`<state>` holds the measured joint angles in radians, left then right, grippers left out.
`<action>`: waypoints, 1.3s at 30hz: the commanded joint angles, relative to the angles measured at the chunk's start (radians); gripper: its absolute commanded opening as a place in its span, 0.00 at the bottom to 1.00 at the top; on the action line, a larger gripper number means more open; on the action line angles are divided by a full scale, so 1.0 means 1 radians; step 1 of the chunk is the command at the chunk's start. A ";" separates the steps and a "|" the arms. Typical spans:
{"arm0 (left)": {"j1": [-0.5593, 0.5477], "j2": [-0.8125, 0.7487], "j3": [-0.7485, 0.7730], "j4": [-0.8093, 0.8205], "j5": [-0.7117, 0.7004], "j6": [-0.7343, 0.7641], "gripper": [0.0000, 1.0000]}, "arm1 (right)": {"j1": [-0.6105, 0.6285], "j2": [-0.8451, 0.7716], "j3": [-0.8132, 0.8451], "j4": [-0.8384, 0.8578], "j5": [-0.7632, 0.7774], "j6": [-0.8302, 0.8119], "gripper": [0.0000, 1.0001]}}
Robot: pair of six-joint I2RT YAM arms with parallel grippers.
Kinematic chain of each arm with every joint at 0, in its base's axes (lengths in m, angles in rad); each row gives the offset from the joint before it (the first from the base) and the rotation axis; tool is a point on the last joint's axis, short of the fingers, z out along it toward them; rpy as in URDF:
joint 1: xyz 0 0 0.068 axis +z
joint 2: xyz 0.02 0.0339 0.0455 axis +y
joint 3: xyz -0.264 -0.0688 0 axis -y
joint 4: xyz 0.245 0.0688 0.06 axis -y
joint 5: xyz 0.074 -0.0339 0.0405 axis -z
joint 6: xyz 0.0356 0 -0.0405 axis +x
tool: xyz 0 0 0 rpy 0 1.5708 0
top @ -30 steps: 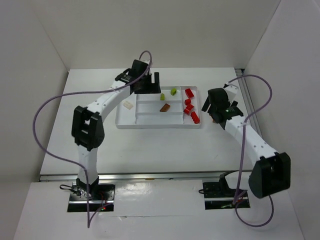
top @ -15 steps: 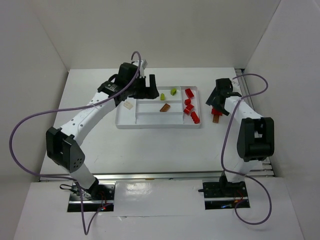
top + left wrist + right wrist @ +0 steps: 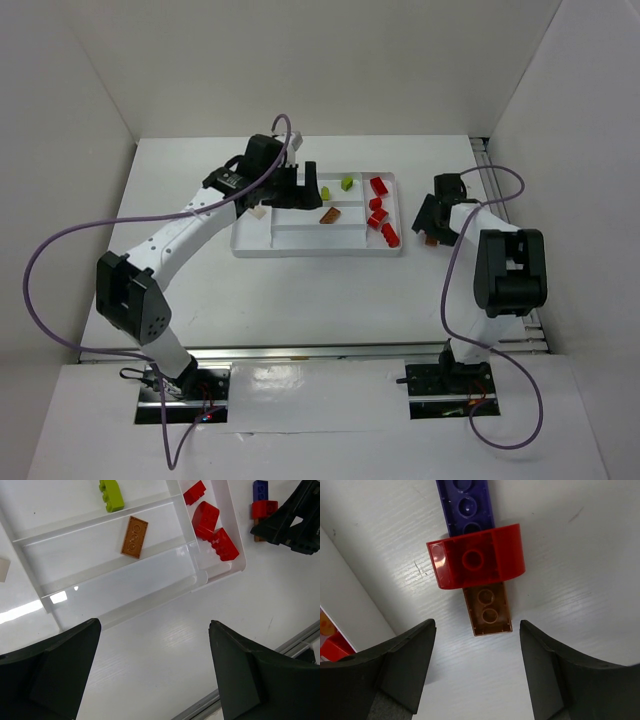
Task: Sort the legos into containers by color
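Wide and empty, the right fingers (image 3: 400, 665) point toward the red brick (image 3: 476, 562) clipped across the blue brick (image 3: 465, 505) and brown brick (image 3: 487, 607), near the desk's right edge beside the tray (image 3: 320, 252). Pickup seems pending: descend, close squarely. Over the tray, the left fingers (image 3: 55, 670) hang wide.

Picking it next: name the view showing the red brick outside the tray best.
Right wrist: the red brick sits centred and large, across a blue brick and a brown brick. Left wrist shows it small, top right. Top external: the right hand mostly hides it.

glossy plastic legos (image 3: 475, 562) — shiny white plastic tray (image 3: 115, 580), faintly grained table (image 3: 175, 645).
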<state>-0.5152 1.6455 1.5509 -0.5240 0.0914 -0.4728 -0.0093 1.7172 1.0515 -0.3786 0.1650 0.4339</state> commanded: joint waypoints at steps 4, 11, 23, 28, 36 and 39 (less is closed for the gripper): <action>-0.009 0.017 0.040 -0.019 -0.015 0.028 1.00 | -0.012 0.057 -0.002 0.087 -0.021 -0.084 0.70; -0.009 0.028 0.049 -0.019 -0.004 0.028 1.00 | -0.021 0.091 0.007 0.098 0.019 -0.115 0.67; 0.000 0.028 0.063 -0.019 0.005 0.049 0.96 | -0.021 0.020 0.007 0.064 -0.094 -0.116 0.09; 0.104 0.077 0.166 -0.085 0.167 0.063 1.00 | -0.021 -0.263 0.007 0.044 -0.283 -0.152 0.09; 0.133 0.158 0.281 0.013 0.459 0.020 0.92 | 0.066 -0.498 -0.113 0.219 -0.643 -0.182 0.09; 0.142 0.189 0.314 0.076 0.592 -0.033 0.91 | 0.113 -0.527 -0.113 0.192 -0.694 -0.219 0.09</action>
<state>-0.3683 1.8095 1.8141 -0.5217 0.4850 -0.4622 0.0593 1.2018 0.9634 -0.1940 -0.4053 0.2665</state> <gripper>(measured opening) 0.910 0.423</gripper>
